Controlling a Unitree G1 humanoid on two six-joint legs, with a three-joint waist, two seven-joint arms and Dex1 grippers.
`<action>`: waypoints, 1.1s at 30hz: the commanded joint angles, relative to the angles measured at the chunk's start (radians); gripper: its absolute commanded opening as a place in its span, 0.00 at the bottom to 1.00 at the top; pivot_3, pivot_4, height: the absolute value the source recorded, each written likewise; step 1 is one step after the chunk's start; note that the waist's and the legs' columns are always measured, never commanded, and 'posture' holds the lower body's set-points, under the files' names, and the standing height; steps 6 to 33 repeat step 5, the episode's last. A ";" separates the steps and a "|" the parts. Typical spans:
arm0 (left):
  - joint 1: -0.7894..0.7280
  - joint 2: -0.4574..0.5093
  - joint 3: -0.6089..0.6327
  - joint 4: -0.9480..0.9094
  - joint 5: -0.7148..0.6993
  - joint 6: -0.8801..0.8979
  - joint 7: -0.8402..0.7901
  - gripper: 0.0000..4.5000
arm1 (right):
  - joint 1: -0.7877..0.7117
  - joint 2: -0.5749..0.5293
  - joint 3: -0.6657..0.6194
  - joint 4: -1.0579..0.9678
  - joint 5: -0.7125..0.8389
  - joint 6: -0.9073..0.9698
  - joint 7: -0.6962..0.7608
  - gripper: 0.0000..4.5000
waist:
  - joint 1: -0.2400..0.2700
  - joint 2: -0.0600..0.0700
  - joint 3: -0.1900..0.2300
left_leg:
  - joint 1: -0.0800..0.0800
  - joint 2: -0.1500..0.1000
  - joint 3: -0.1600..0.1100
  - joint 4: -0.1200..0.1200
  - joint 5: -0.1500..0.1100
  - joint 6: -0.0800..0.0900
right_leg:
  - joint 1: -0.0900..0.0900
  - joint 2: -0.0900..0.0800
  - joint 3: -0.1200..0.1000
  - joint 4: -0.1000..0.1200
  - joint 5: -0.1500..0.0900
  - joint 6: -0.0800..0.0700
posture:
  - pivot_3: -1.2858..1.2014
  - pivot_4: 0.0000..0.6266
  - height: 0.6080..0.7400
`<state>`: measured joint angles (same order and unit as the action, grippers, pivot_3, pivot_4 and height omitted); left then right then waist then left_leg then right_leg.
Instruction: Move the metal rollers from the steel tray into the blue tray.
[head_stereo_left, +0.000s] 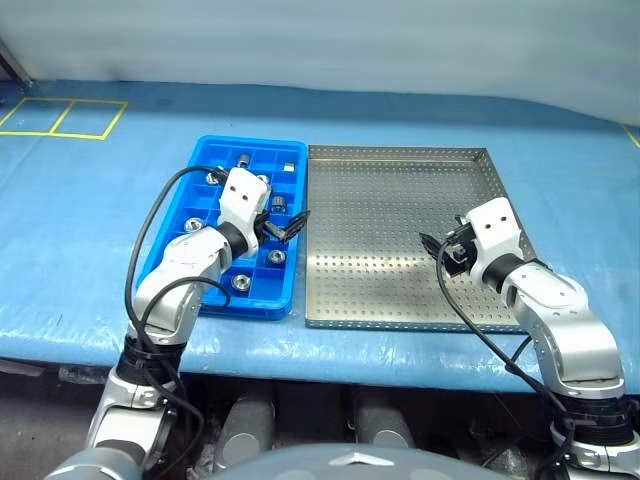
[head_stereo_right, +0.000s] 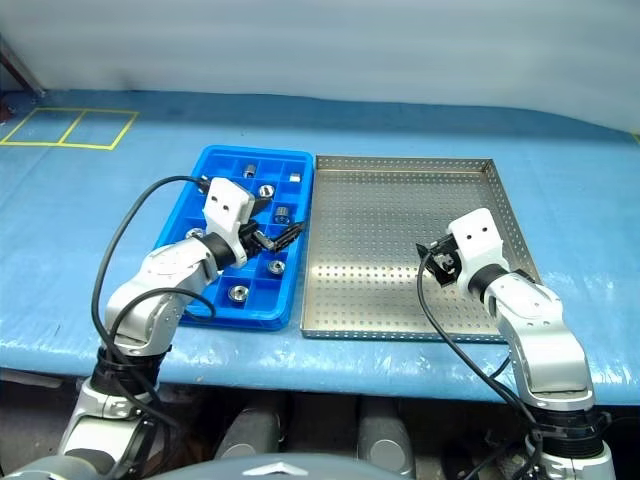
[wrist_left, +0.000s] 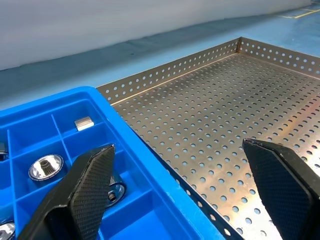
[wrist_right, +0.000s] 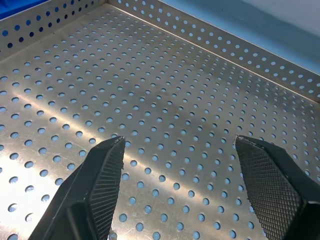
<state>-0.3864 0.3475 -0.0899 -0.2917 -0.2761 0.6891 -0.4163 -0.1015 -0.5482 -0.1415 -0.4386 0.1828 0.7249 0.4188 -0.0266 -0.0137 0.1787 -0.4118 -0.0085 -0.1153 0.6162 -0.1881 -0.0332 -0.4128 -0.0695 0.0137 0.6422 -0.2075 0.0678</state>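
Left gripper (head_stereo_left: 284, 228) spread empty straddling blue tray (head_stereo_left: 205, 160) rim; right gripper (wrist_right: 177, 165) apart, seemingly empty, above steel tray (head_stereo_left: 400, 290).

**Materials and finishes on the bench**

Steel tray (head_stereo_left: 400, 290): bare grey metal, brushed, with a soft sheen; floor and rim punched with round holes.

Blue tray (head_stereo_left: 165, 245), at 9 o'clock from the steel tray: moulded plastic, smooth and glossy.

Rollers (wrist_left: 46, 166) in its compartments: polished metal, mirror-bright.

Table cover (head_stereo_left: 80, 230): blue sheet, faintly woven look, slightly wrinkled, dull shine.

Left gripper (wrist_left: 190, 192) and right gripper (wrist_right: 182, 182): fingers (wrist_left: 92, 187) matt black with a fine cross-hatched, grippy texture.
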 joint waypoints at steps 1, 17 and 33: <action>0.007 -0.004 0.019 -0.032 0.009 -0.013 0.018 1.00 | -0.039 -0.019 0.002 0.006 -0.001 -0.018 0.012 0.82 | 0.001 0.000 0.000 | 0.000 0.000 0.000 0.000 0.000 0.000 | 0.000 0.000 0.000 0.000 0.000 0.000 | 0.52 0.24 1.00; 0.021 -0.008 0.020 -0.062 0.001 -0.001 0.029 1.00 | -0.082 0.001 0.018 0.030 -0.004 -0.022 -0.003 0.82 | 0.003 0.000 0.000 | 0.000 0.000 0.000 0.001 0.000 0.000 | 0.000 0.000 0.000 0.001 0.000 0.000 | 0.54 0.24 1.00; 0.021 -0.008 0.020 -0.062 0.001 -0.001 0.029 1.00 | -0.082 0.001 0.018 0.030 -0.004 -0.022 -0.003 0.82 | 0.003 0.000 0.000 | 0.000 0.000 0.000 0.001 0.000 0.000 | 0.000 0.000 0.000 0.001 0.000 0.000 | 0.54 0.24 1.00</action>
